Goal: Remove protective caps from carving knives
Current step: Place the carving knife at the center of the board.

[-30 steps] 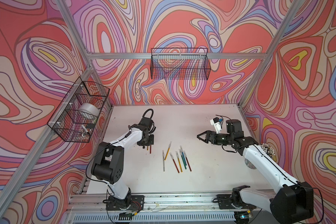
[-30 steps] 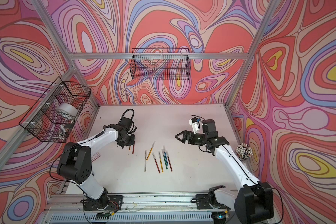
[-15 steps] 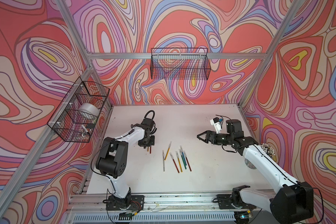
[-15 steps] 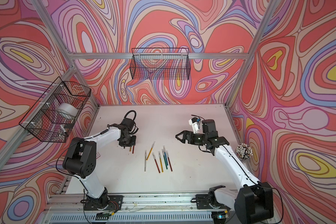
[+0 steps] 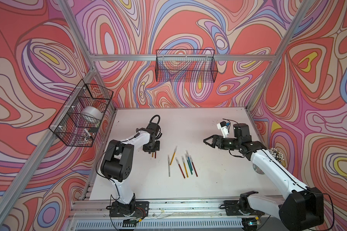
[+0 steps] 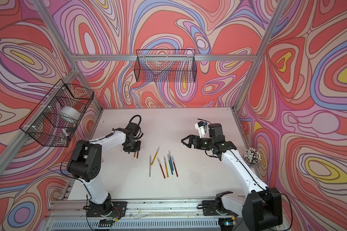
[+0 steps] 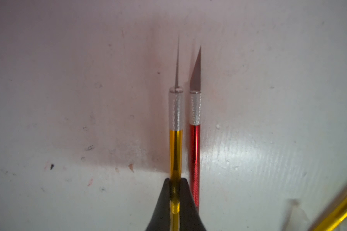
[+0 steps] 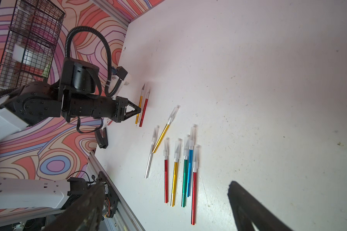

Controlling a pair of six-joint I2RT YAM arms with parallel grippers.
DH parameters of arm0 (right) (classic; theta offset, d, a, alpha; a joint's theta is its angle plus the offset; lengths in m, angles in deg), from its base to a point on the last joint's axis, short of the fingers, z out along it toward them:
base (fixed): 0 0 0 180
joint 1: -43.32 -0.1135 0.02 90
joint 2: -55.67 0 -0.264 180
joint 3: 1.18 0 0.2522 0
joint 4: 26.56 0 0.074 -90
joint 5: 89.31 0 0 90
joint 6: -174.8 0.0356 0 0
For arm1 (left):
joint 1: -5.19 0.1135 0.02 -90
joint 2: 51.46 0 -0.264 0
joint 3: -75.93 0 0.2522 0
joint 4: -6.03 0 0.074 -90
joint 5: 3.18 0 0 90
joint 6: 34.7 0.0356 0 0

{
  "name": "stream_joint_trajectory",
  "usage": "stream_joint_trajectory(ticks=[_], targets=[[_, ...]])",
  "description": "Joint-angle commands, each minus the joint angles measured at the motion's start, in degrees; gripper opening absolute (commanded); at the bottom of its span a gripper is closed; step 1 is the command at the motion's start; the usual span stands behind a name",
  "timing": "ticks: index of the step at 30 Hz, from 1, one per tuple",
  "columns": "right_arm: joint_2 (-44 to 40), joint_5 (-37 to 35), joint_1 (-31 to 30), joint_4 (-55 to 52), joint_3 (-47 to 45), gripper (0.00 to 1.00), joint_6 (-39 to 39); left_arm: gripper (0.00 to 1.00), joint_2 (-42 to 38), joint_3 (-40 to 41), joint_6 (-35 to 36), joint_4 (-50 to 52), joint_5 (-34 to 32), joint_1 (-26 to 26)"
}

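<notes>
Seven capped knives (image 8: 184, 180) lie in a loose fan near the middle of the table (image 5: 218, 180). Their handles are silver, gold, red, gold, green, blue and red. Each blade sits inside a translucent cap (image 8: 166, 147). The first gold one is tilted, with its handle end right by the silver one. The green and blue ones lie tight together.

To the left of the fan and clear of it, a gold knife (image 7: 176, 148) and a red knife (image 7: 194, 148) lie parallel and just beside each other, both blades bare. In the left wrist view the gold knife's blade shows edge-on as a thin spike, while the red knife's blade shows its flat side.

The left gripper (image 7: 176, 181) is down at the table with its jaws clamped on the gold knife's handle, toward the rear end. Whether that knife rests on the surface or is raised a little cannot be told.

The right gripper (image 5: 207, 142) hangs above the table to the right of the fan and a little beyond it, well apart from the knives. Its jaws are spread wide with nothing between them, and its tips point toward the left arm.

Further right of the fan, at the table's edge behind the right arm, stands a cup of sticks (image 6: 251, 156).
</notes>
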Motion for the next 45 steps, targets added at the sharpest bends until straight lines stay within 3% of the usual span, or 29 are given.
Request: stream_joint_trajectory(ticks=[1, 45], targets=[[-0.47, -0.02, -0.30, 0.86, -0.77, 0.97, -0.67, 0.04, 1.29, -1.15, -0.75, 1.36, -0.73, 0.45], [-0.62, -0.38, -0.72, 1.15, -0.99, 0.97, -0.70, 0.13, 1.37, -0.34, -1.32, 1.59, -0.33, 0.74]])
